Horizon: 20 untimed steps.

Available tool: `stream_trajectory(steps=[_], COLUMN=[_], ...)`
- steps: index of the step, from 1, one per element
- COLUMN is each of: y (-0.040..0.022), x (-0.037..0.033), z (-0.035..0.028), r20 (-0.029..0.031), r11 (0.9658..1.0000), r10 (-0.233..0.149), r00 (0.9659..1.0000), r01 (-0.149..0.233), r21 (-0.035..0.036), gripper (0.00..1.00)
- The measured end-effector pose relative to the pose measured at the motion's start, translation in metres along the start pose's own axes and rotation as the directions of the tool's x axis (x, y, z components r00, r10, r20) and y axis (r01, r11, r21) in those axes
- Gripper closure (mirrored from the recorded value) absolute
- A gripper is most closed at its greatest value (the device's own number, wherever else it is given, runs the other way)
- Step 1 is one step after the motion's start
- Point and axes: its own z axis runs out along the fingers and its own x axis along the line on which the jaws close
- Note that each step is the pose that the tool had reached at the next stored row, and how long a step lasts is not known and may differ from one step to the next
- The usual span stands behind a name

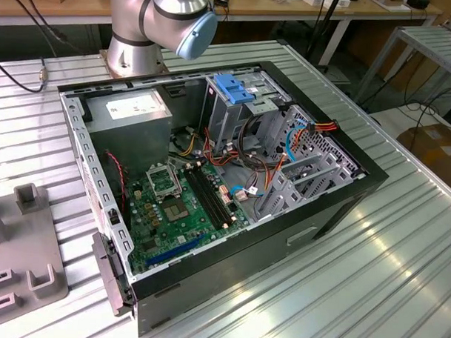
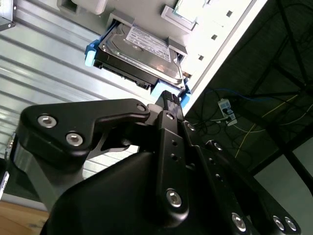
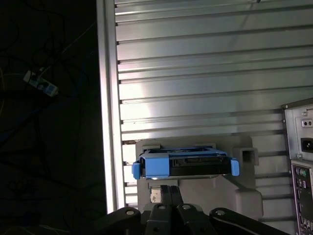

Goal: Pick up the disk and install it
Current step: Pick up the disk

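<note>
Computer case first, in the exterior view: it lies on its side on the ribbed table with its lid off. We think that lets the arm reach in from above.

In the second wrist view, the disk stands on edge in a grey holder near the table's edge, with its white label showing. We think the holder stops it sliding. The gripper is just beside one blue end.

In the first wrist view, its fingers look pressed together with nothing between them. We cannot tell if they touch the disk.
</note>
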Motion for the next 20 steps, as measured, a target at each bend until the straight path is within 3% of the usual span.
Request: stream_trajectory(steps=[11, 20], y=[0.0000, 0.0000], x=[0.0002, 0.0002], z=[0.0000, 0.0001], r20=[-0.0003, -0.0033], r11=[1.0000, 0.9981], r10=[-0.005, -0.062], r00=[1.0000, 0.9981], r01=[0.005, 0.062], r21=[0.0003, 0.0024], gripper=[0.90, 0.90])
